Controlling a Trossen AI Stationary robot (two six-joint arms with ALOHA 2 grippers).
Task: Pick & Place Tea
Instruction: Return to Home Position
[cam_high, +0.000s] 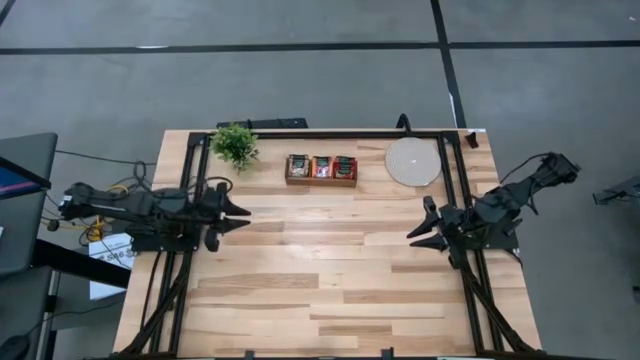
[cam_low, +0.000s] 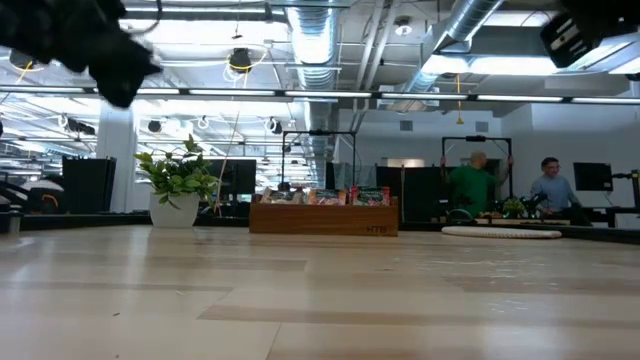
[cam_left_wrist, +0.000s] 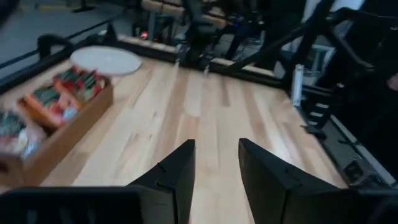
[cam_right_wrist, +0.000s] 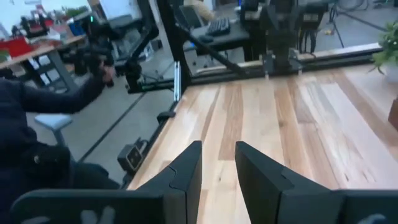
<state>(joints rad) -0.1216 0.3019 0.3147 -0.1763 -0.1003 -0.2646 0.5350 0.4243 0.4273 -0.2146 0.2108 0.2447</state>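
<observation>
Honestly, left gripper (cam_high: 246, 218) and right gripper (cam_high: 418, 222) are both spread, holding nothing, at the left and right sides of the table (cam_high: 330, 290). Tea (cam_high: 321, 166) sits in the wooden tray (cam_high: 321, 183), far middle, well apart from both. Only risk I'd guess: a wide arm swing clipping the plant (cam_high: 235, 143).

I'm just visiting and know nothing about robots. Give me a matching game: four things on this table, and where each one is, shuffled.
1 tea sachets
2 potted plant
3 pale round disc
4 left gripper and right gripper

A far edge, right arm's side
B open, empty, over bare wood
C in the wooden tray
D far edge, left arm's side

Pairs: 1-C, 2-D, 3-A, 4-B
</observation>
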